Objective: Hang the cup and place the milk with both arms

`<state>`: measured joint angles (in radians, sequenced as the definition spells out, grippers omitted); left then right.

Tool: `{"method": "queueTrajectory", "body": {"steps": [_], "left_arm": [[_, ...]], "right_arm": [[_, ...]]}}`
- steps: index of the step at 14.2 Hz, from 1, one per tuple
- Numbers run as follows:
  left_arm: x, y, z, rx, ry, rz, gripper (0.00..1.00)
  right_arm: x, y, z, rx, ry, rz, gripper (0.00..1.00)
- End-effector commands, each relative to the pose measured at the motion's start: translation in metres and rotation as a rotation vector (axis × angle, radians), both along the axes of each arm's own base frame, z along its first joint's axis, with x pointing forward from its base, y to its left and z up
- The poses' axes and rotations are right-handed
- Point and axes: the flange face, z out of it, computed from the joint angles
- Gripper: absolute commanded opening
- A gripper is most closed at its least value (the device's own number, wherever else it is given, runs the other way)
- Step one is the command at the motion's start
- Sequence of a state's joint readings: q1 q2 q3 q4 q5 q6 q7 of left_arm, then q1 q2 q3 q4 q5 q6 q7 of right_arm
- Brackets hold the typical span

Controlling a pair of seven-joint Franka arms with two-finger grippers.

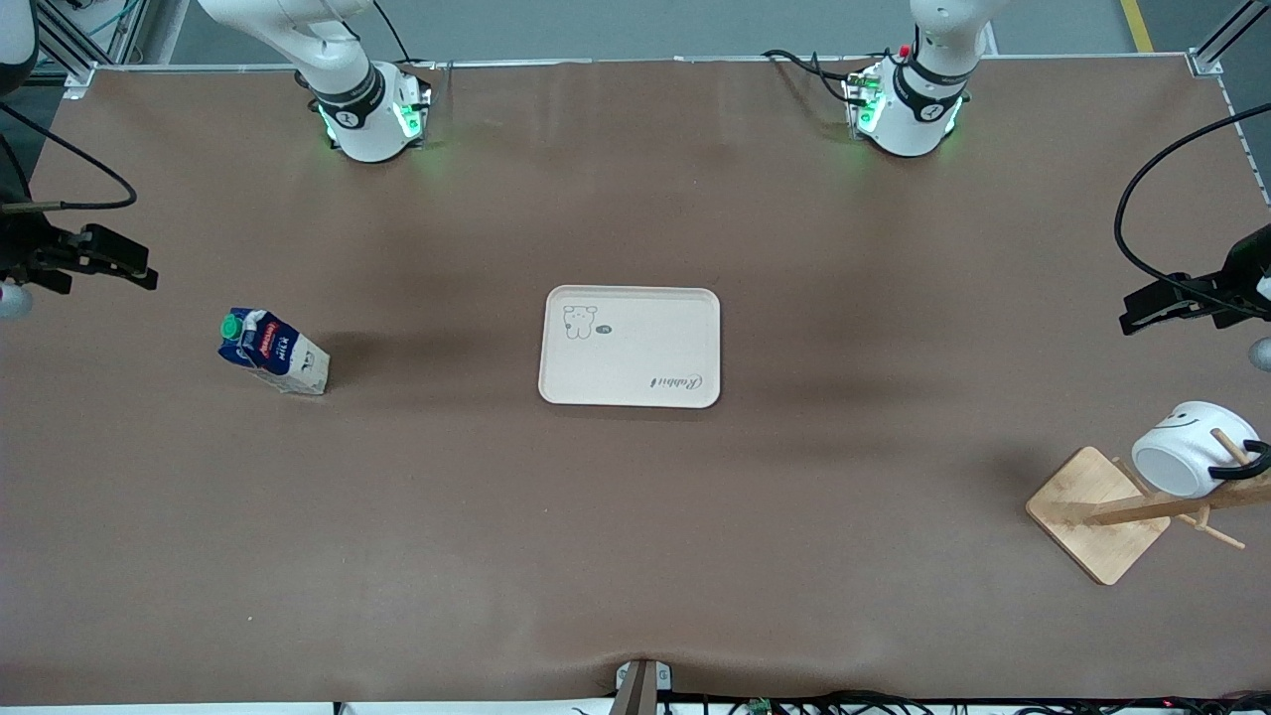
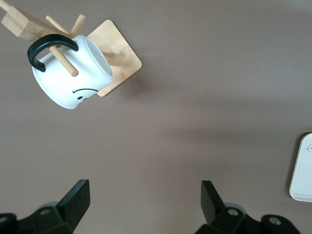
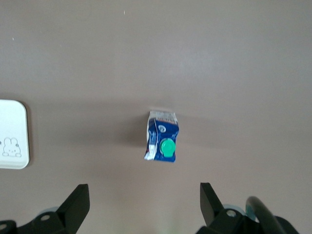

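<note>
The white cup (image 1: 1182, 452) with the black handle and smiley face hangs by its handle on a peg of a wooden rack (image 1: 1092, 511) at the left arm's end of the table. It also shows in the left wrist view (image 2: 68, 78). My left gripper (image 1: 1157, 308) is open and empty, up over bare table beside the rack; it shows open in its wrist view (image 2: 145, 192). The blue and white milk carton (image 1: 273, 353) with the green cap stands upright at the right arm's end (image 3: 163, 141). My right gripper (image 1: 129, 263) is open and empty over the table beside the carton (image 3: 145, 195).
A cream tray (image 1: 631, 346) with a rabbit drawing lies flat in the middle of the table; its edge shows in the left wrist view (image 2: 303, 170) and the right wrist view (image 3: 12, 141). The rack's square base (image 2: 119, 58) rests near the table's end.
</note>
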<state>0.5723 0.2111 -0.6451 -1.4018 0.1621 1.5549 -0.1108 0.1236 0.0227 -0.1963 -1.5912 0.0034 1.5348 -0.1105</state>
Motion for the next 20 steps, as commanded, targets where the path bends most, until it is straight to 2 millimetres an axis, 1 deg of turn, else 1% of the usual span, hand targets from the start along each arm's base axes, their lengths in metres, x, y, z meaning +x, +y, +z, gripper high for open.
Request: {"method": "queueTrajectory", "body": {"steps": [1, 3, 4, 7, 10, 11, 12, 13, 14, 15, 18, 20], "left_arm": [[-0.005, -0.003, 0.008, 0.02, -0.005, -0.009, 1.0], [-0.006, -0.003, 0.009, 0.02, -0.008, -0.01, 1.0], [-0.007, -0.004, 0.011, 0.024, -0.011, -0.01, 1.0], [-0.012, -0.005, 0.014, 0.032, 0.004, -0.006, 1.0], [-0.019, -0.008, 0.028, 0.045, -0.019, -0.01, 1.0], [-0.022, -0.013, 0.034, 0.046, -0.028, -0.012, 1.0], [-0.025, -0.03, 0.037, 0.055, -0.032, -0.029, 1.0], [-0.029, -0.037, 0.041, 0.071, -0.032, -0.027, 1.0], [-0.034, -0.04, 0.043, 0.08, -0.016, -0.029, 1.0], [-0.036, -0.04, 0.042, 0.081, -0.001, -0.026, 1.0], [-0.047, -0.05, 0.045, 0.09, 0.002, -0.037, 1.0], [-0.055, -0.047, 0.045, 0.052, 0.006, -0.026, 1.0]], "right_arm": [[-0.009, -0.004, 0.009, -0.027, -0.003, 0.009, 1.0], [-0.007, -0.011, 0.03, -0.04, -0.048, -0.004, 1.0], [-0.006, -0.01, 0.035, -0.041, -0.057, -0.006, 1.0], [-0.008, -0.009, 0.034, -0.037, -0.045, -0.01, 1.0], [-0.008, -0.007, 0.033, -0.035, -0.038, -0.004, 1.0], [-0.009, -0.009, 0.034, -0.038, -0.035, -0.009, 1.0], [-0.009, -0.008, 0.037, -0.035, -0.039, -0.006, 1.0], [-0.009, -0.009, 0.036, -0.032, -0.038, -0.009, 1.0], [-0.009, -0.012, 0.037, -0.026, -0.043, -0.014, 1.0], [-0.008, -0.008, 0.037, -0.024, -0.045, -0.006, 1.0], [-0.008, -0.02, 0.035, -0.03, -0.044, -0.018, 1.0], [-0.008, -0.018, 0.035, -0.03, -0.045, -0.015, 1.0]]}}
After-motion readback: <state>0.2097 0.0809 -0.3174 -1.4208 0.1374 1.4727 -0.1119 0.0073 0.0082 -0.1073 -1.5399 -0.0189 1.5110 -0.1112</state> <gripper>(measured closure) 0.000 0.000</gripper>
